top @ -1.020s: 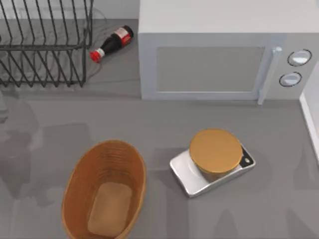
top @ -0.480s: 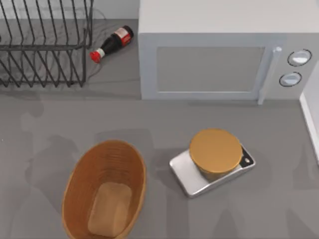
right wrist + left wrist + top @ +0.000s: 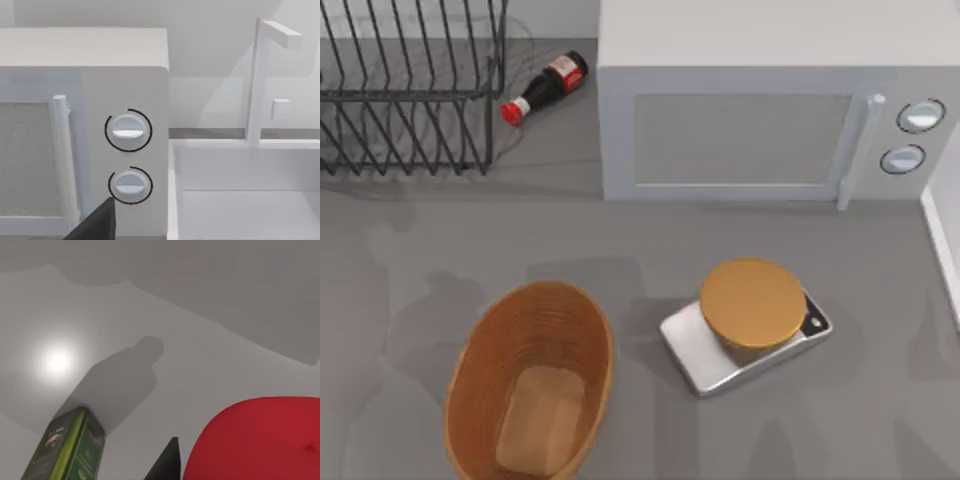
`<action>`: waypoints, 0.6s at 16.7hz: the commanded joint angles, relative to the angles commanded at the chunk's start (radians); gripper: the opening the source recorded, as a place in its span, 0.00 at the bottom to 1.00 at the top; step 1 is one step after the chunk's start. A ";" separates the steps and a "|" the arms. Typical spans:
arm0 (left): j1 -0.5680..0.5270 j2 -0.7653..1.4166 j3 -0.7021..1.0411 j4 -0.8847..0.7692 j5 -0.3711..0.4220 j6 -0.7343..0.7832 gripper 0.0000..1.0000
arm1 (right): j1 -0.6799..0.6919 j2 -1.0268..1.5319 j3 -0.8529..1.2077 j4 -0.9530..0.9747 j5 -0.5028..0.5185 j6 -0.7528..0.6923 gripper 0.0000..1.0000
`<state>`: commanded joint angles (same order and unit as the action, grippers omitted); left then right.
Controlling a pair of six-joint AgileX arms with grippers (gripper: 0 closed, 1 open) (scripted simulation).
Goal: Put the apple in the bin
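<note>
Jaws of the left gripper could not be judged: its wrist view showed one dark fingertip [image 3: 167, 462] just beside the apple [image 3: 255, 440], which loomed large and close, with a green carton [image 3: 67, 450] standing near. From above, the bin [image 3: 480, 350] sat on the table [image 3: 880, 420] left of an orange disc [image 3: 752, 302] on a silver base.

1 dark finger tip of the left gripper [image 3: 167, 465] and 1 of the right gripper [image 3: 97, 224] show at their wrist views' edges.

Apple [image 3: 260, 440] plain red; bin [image 3: 485, 370] orange-tan woven; microwave [image 3: 740, 100] white.
</note>
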<state>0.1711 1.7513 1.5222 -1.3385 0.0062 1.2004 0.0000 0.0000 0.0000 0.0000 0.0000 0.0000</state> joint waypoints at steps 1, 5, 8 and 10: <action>-0.020 -0.003 0.000 -0.001 0.002 -0.042 0.00 | 0.000 0.000 0.000 0.000 0.000 0.000 1.00; -0.144 -0.024 -0.013 -0.004 0.012 -0.298 0.00 | 0.000 0.000 0.000 0.000 0.000 0.000 1.00; -0.266 -0.048 -0.042 -0.007 0.025 -0.562 0.00 | 0.000 0.000 0.000 0.000 0.000 0.000 1.00; -0.356 -0.066 -0.068 -0.008 0.036 -0.772 0.00 | 0.000 0.000 0.000 0.000 0.000 0.000 1.00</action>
<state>-0.1850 1.6849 1.4541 -1.3470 0.0419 0.4287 0.0000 0.0000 0.0000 0.0000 0.0000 0.0000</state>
